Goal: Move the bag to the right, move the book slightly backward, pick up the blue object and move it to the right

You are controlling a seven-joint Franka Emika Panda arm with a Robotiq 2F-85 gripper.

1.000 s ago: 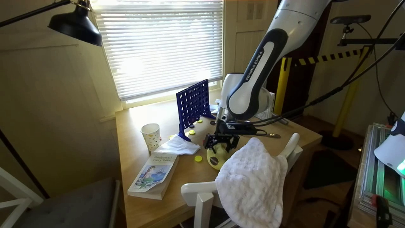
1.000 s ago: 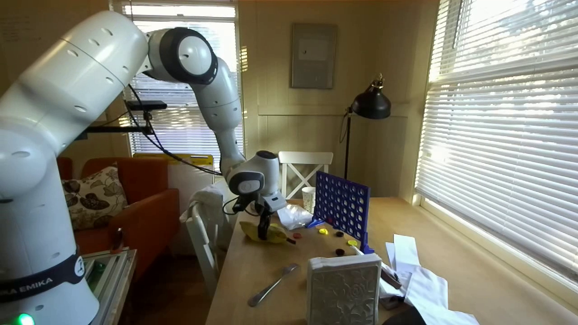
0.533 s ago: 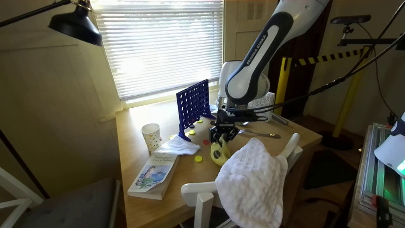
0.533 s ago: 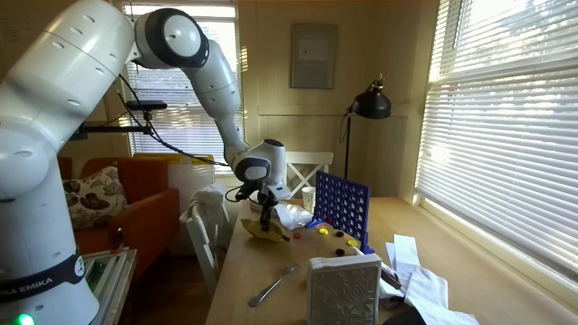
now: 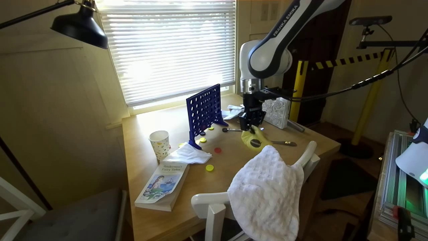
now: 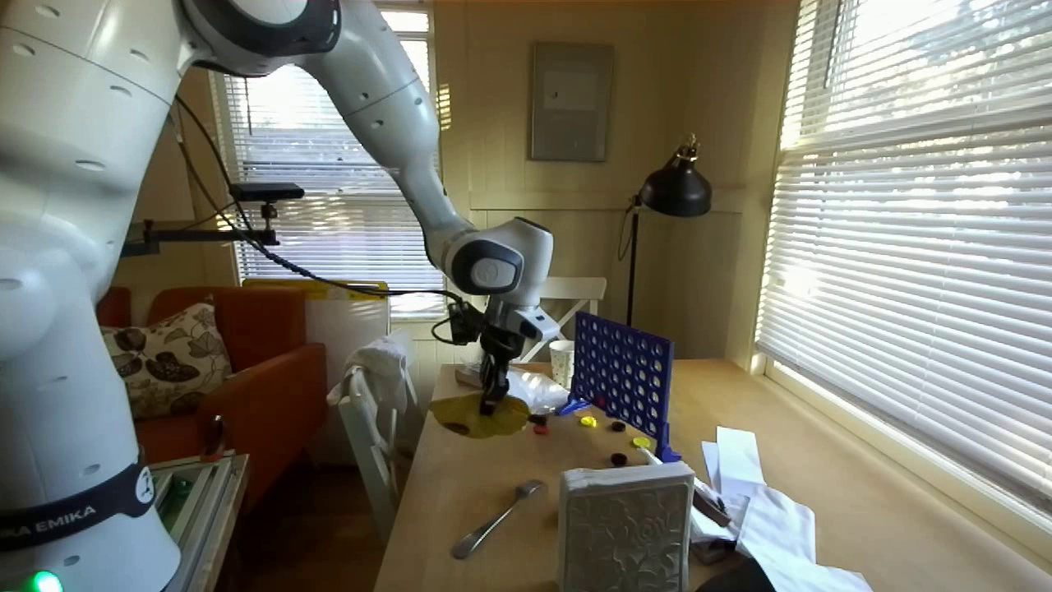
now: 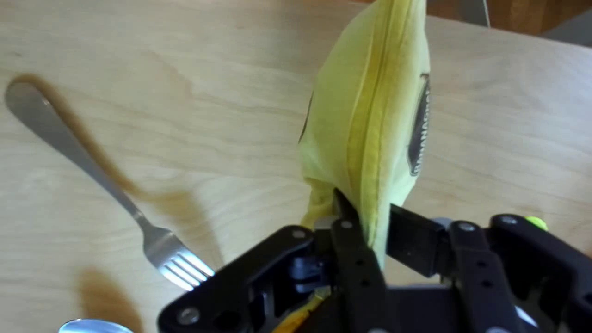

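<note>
The bag [image 7: 337, 125] is yellow, banana-shaped and zipped, with a dark oval label. My gripper [image 7: 367, 206] pinches it near its middle, with one finger on each side of the cloth. In both exterior views the bag [image 5: 256, 141] hangs from the gripper [image 6: 491, 404] and seems to be off the table. The thick book [image 5: 161, 184] with a mermaid cover lies flat at the near left of the table in an exterior view. Upright behind it stands the blue object [image 5: 204, 108], a dark-blue grid frame with round holes, also visible as the blue object [image 6: 622, 372] from the other side.
A patterned paper cup [image 5: 159, 144] and crumpled clear plastic [image 5: 188, 153] stand between book and frame. Several discs, such as a red disc [image 5: 217, 150], lie around. A fork [image 7: 169, 256], a white carved block [image 6: 626, 530] and a towel-draped chair [image 5: 267, 194] are near the bag.
My gripper has shut on the bag and risen with it. In an exterior view both have moved up and to the right. Book and blue object have not moved.
</note>
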